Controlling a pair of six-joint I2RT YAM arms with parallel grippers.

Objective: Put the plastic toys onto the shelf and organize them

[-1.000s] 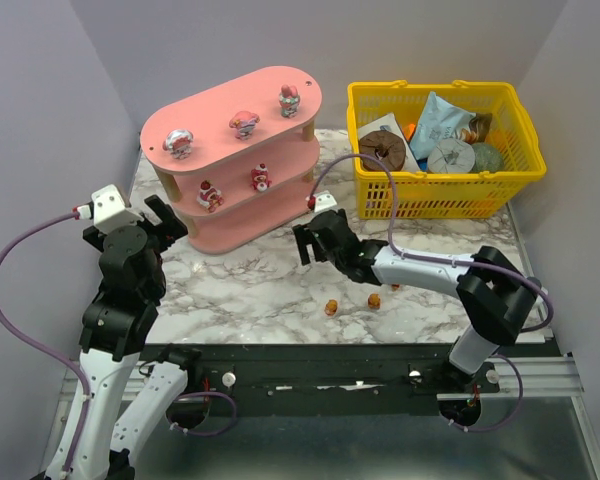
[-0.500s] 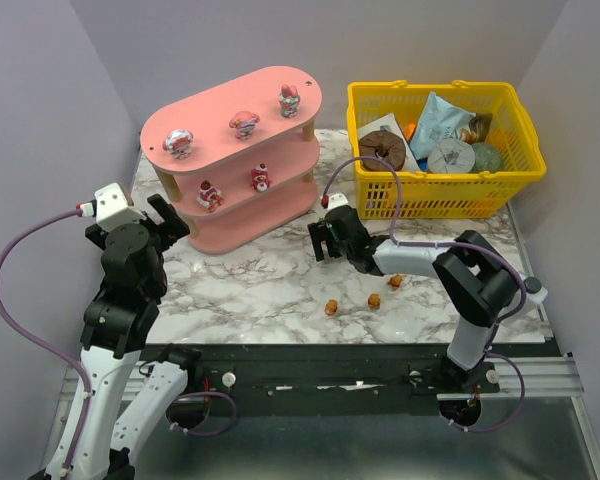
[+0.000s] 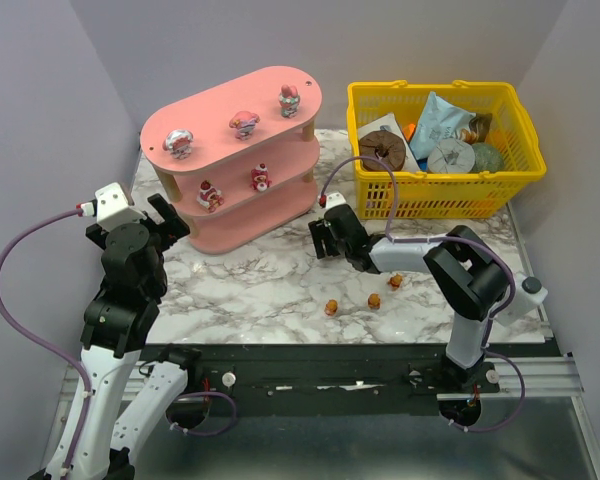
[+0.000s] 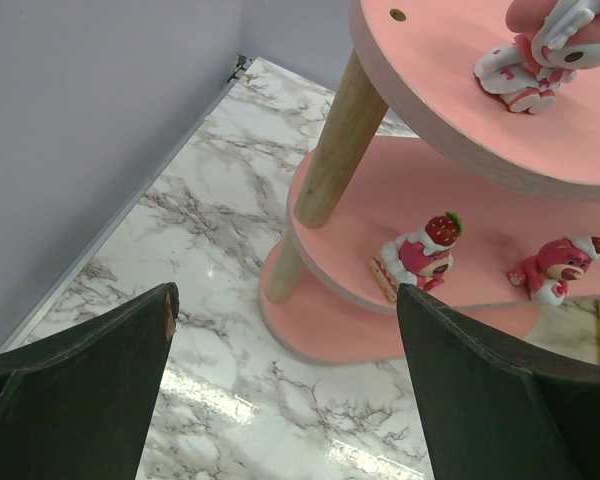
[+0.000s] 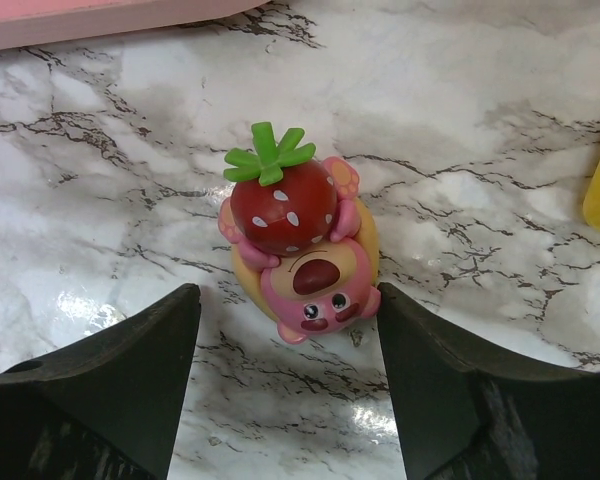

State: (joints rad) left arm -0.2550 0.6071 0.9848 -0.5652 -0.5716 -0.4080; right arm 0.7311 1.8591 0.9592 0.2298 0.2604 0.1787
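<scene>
Pink plastic bear figurine [image 5: 295,245], red strawberry held against its belly, lies on the marble worktop [image 5: 500,140] between your spread right fingers [image 5: 120,380], almost touching one. Centre it, then close gently on the body below the strawberry; it looks likely to roll. Your left fingers [image 4: 80,380] stand spread, holding nothing.

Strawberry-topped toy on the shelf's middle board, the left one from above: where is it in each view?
Top external: strawberry-topped toy on the middle board, upper left of centre.
Left wrist: the toy just right of centre, same board.
Right wrist: not in it.
Shared landmark: the pink shelf, a strip along the right wrist's top edge.
</scene>
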